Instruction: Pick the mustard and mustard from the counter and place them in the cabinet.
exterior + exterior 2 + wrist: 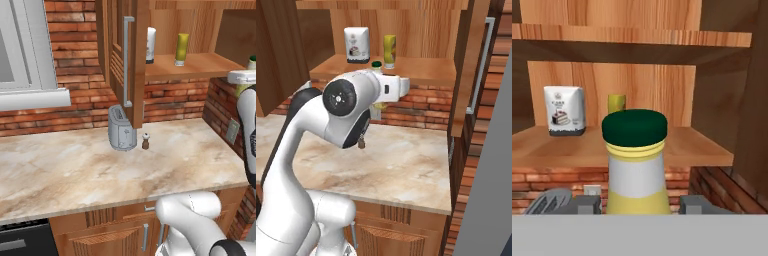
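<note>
Fingers are clamping shut on the green-capped mustard bottle, which is standing upright betw. the two pads and rising right in front of the hand cam. Bottle is hanging in the air just in front of the cabinet shelf, cap sitting abt level w/ the shelf edge, well above the worktop. On that shelf the dull-yellow mustard cylinder is already standing upright, w/ a white cake-mix pack just beside it. Slatted cabinet door is hanging open beside the shelf. Below the shelf, toaster and small brown shaker are sitting on the worktop near the brick wall.
</note>
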